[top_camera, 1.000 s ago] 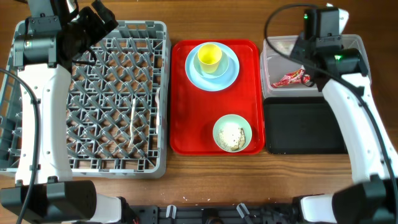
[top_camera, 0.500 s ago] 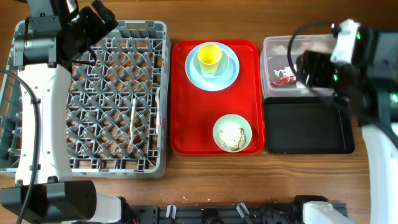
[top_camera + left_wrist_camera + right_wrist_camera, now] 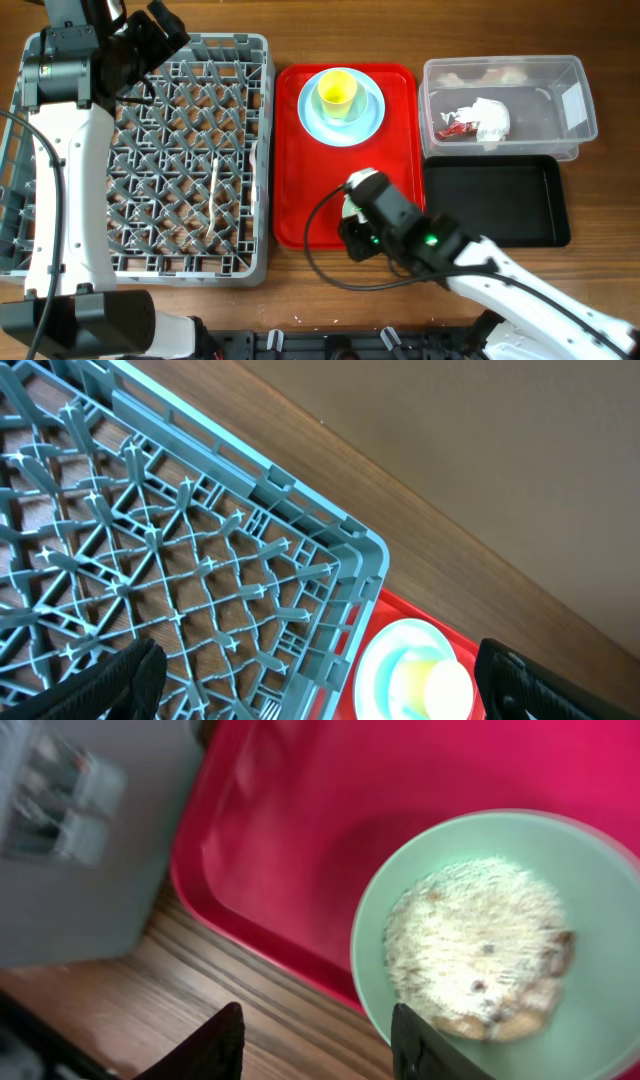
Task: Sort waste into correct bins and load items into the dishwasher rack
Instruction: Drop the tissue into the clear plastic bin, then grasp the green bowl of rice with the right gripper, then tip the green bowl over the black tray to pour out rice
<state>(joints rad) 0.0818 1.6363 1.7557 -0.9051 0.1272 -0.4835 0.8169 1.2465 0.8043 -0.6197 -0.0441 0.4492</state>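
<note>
The mint-green bowl (image 3: pixel 600 980) is sitting at the near right corner of the red serving tray (image 3: pixel 310 180), carrying the rice-like scraps (image 3: pixel 470 950). The right tool (image 3: pixel 318 1015) is hanging low over that corner, fingers spread and pinching nothing. In the right wrist view one finger is overlapping the bowl's rim. The gap between the fingers is falling over the tray's near edge and the wooden surface (image 3: pixel 250 990) beyond it. So the bowl is lying beside the gap, further onto the tray, not inside it. I judge the tool needs shifting that way before closing on the rim. Being round, the bowl is offering no long axis to match.

The right arm is much the nearer. The left tool (image 3: pixel 318 660), also spread and empty, is waiting over the dishwasher rack (image 3: pixel 180 150), left of the tray.

The overhead view is hiding most of the bowl under the arm. Only it is showing the clear tub (image 3: pixel 560 80) and black tray (image 3: pixel 490 200), right of the red tray.
</note>
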